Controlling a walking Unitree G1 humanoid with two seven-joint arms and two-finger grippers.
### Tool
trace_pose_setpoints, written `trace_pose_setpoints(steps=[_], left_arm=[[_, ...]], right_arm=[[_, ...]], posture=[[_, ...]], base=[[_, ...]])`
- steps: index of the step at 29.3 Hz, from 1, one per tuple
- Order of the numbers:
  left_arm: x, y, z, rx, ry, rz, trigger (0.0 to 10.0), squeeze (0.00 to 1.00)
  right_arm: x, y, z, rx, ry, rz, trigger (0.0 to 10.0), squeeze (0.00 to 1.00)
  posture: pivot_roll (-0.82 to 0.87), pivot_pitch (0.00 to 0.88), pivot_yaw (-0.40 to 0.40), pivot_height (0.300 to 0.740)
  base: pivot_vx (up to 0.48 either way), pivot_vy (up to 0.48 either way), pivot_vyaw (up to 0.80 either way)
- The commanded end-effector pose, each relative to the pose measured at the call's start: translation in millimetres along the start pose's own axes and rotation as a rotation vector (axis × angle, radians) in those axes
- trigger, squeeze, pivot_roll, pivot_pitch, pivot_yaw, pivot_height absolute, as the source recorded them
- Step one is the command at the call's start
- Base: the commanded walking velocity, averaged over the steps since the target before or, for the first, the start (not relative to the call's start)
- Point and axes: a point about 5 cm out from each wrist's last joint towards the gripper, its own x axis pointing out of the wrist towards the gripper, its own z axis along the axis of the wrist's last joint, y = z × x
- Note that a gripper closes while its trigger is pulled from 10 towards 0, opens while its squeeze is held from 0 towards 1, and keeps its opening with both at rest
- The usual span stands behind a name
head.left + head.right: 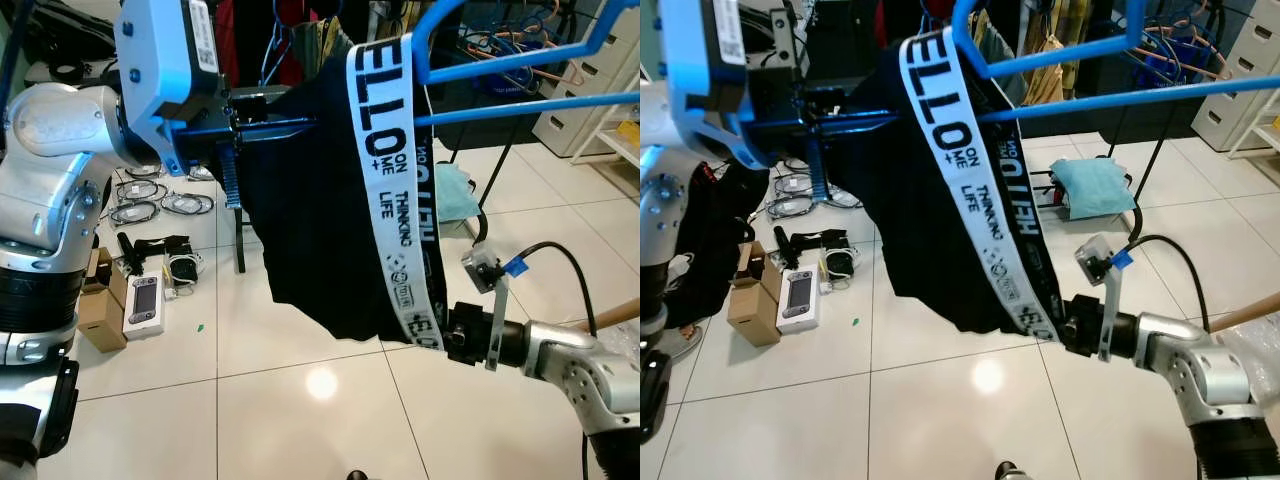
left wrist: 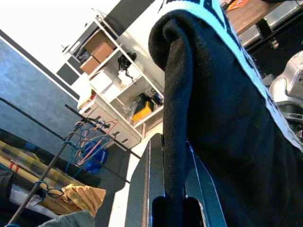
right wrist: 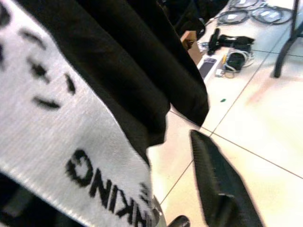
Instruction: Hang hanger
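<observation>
Black garment (image 1: 310, 230) with white lettered stripe (image 1: 390, 180) drapes from blue hanger (image 1: 520, 60), high before robot | left gripper (image 2: 175, 208): raised at garment's upper edge, fingers closed on cloth fold | right gripper (image 1: 1065, 325): low at hem, grip cannot tell, one finger (image 3: 218, 189) apart from cloth | floor (image 1: 300, 400): tiles, boxes (image 1: 100, 310), cables (image 1: 160, 200)

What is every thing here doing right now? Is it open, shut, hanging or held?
Garment: draped over the hanger, hanging down above the floor.
Hanger: raised, carrying the garment.
Left end effector: raised, shut on a fold of the garment.
Right end effector: open, at the garment's lower edge.
Drawers: shut.
</observation>
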Motion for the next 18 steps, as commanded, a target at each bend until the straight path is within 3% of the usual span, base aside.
trace_pose_setpoints(steps=[1,7,9,13,15,16,18], left_arm=[[-2.9,-0.9,-6,0.009,0.032,0.009,10.0,0.00],[-8.1,-6.3,-17,0.011,0.089,-0.003,10.0,0.00],[-11.5,-12.3,-24,0.013,0.127,-0.025,10.0,0.00],[-12.0,-14.2,-25,0.015,0.135,-0.032,10.0,0.00],[-11.8,-20.7,-29,0.010,0.143,-0.052,10.0,0.00],[-11.8,-20.7,-29,0.010,0.143,-0.052,10.0,0.00],[-11.7,-29.2,-36,0.015,0.171,-0.074,10.0,0.00]], right_arm=[[-8.7,-7.5,3,0.008,-0.001,-0.063,0.0,0.00],[-22.9,-17.9,7,0.046,-0.029,-0.140,0.0,0.00],[-34.9,-24.4,18,0.092,-0.130,-0.179,0.0,0.00],[-37.4,-25.4,23,0.107,-0.171,-0.181,0.0,0.00],[-40.5,-26.2,40,0.118,-0.301,-0.170,0.0,0.00],[-40.5,-26.2,40,0.118,-0.301,-0.170,0.0,0.00],[-43.9,-21.1,57,0.076,-0.434,-0.116,0.0,0.00]], posture=[[-0.01,0.115,0.003,0.740],[-0.01,0.116,0.002,0.740],[-0.01,0.119,0.000,0.740],[-0.01,0.119,0.000,0.740],[-0.01,0.120,-0.001,0.740],[-0.01,0.120,-0.001,0.740],[-0.02,0.122,-0.002,0.740]], base=[[0.000,0.000,0.00],[0.000,0.000,0.00],[0.000,0.000,0.00],[0.000,0.000,0.00],[0.000,0.000,0.00],[0.000,0.000,0.00],[0.000,0.000,0.00]])
